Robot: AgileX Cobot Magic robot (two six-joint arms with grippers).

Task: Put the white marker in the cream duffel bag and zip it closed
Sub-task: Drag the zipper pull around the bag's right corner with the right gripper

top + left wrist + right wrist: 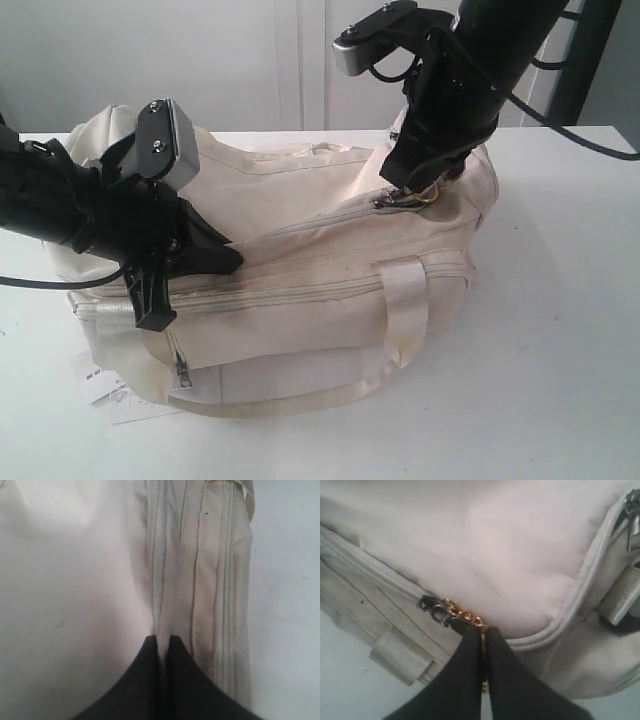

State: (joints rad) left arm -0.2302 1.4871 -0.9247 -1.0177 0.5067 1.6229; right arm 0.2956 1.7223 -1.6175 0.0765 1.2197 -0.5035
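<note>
In the middle of the white table (pixel 560 350): the cream duffel bag (pixel 300 185), long side toward the exterior camera, one satin strap handle (pixel 405 300) hanging down the front. Under the front left corner, a paper tag (pixel 112 398), only partly showing.

Left gripper (pixel 232 258) on top of the bag, at its left part. In its wrist view, the left gripper (pixel 161 640) closed almost fully, only a thin slit between the black fingers (pixel 142 680). Tips pressed on the fabric, at a seam just beside a zipper. Fold pinched between them or not: cannot tell.

Right gripper (pixel 415 188) at the right end of the bag, reaching down from above. In its wrist view, the right gripper (pixel 483 628) closed tight. Holds the gold chain (pixel 462 614) hooked to the dark zipper slider (pixel 431 605). Slider just beside the fingertips. From there toward the left gripper, the top zipper (pixel 330 217) closed, by the look of it.

White marker: in no view, place not to be told.
</note>
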